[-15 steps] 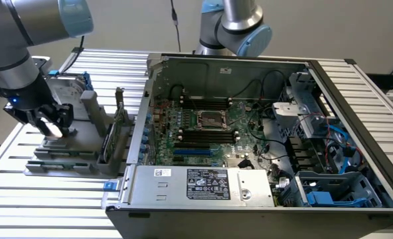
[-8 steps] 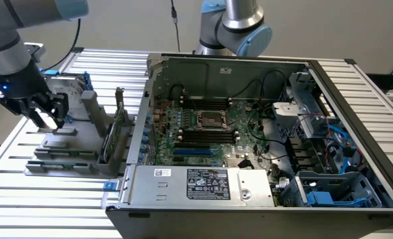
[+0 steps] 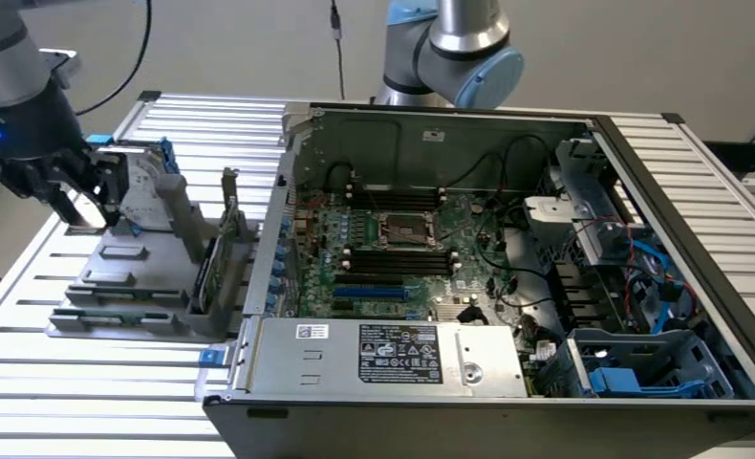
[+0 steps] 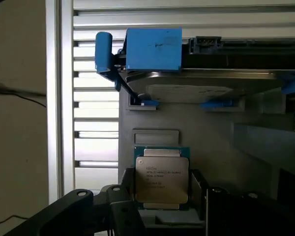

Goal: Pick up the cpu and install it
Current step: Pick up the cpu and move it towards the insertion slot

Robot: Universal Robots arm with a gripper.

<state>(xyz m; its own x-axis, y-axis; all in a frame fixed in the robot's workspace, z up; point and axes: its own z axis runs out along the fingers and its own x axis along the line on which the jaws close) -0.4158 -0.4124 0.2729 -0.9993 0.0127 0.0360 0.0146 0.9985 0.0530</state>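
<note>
Over the grey parts fixture (image 3: 122,287) on the slatted table, at the exterior view's left, my gripper (image 3: 82,206) hangs low. Seen from the wrist, the cpu (image 4: 162,179) lies flat between my two dark fingers (image 4: 125,196), silver top facing up, its green edge showing. My fingers appear pressed against two opposite sides of the chip, pinching it. It looks already lifted out of its pocket on the fixture.

Just beyond the chip, a silver hard drive in a blue frame (image 4: 206,88) stands on edge in the same fixture. Well apart, at the exterior view's right, the open computer case (image 3: 683,191) shows the green motherboard (image 3: 352,249) with its metal-framed socket (image 3: 400,229).

I judge the hold risky: the chip is thin, and I grip only its narrow edges. A tilted or off-centre pinch could let it slip or twist. Swinging toward the hard drive could knock the chip loose. A crooked chip could damage the socket's contacts.
</note>
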